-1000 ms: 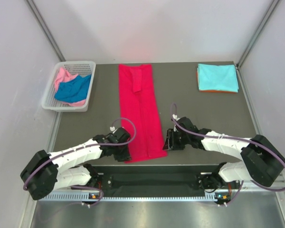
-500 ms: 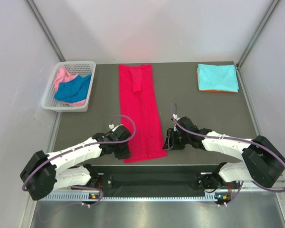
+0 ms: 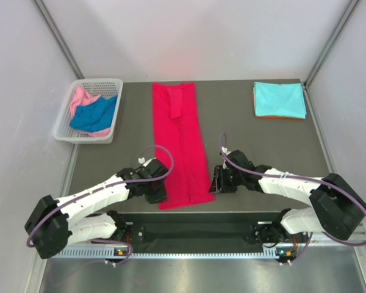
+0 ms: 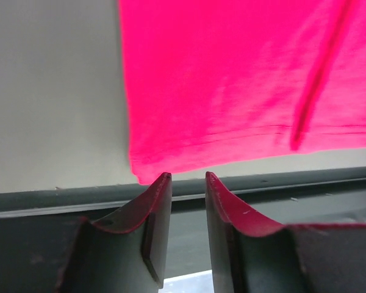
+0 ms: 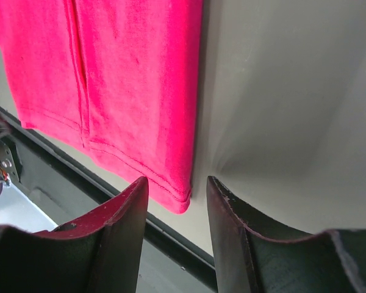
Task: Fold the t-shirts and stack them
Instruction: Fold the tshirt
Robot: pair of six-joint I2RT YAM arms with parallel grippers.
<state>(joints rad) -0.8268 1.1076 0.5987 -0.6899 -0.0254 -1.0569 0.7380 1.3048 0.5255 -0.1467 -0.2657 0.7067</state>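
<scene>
In the left wrist view, the left gripper (image 4: pixel 188 180) holds its fingers (image 4: pixel 158 210) a narrow gap apart with nothing between them. The tips stop just short of the near left corner of the crimson t-shirt (image 4: pixel 232 79), and I cannot tell whether they touch the hem. In the right wrist view, the right gripper (image 5: pixel 175 186) has its jaws parted a little wider. The shirt's near right corner shows in the gap between the tips, and neither finger is pressed onto the cloth. From above, I see both arms low at the near edge of the table (image 3: pixel 250 140), one at each near corner of the crimson shirt. The shirt lies flat as a long narrow strip running from the near edge to the far edge, with a sleeve folded onto its far end. At the far right corner, well apart, a folded turquoise t-shirt (image 3: pixel 279 99) rests on an orange t-shirt (image 3: pixel 274 116), of which only a thin edge shows. At the far left stands a white lattice basket (image 3: pixel 79 139) holding a crumpled blue t-shirt (image 3: pixel 93 115) on top of a pink t-shirt (image 3: pixel 80 96).
</scene>
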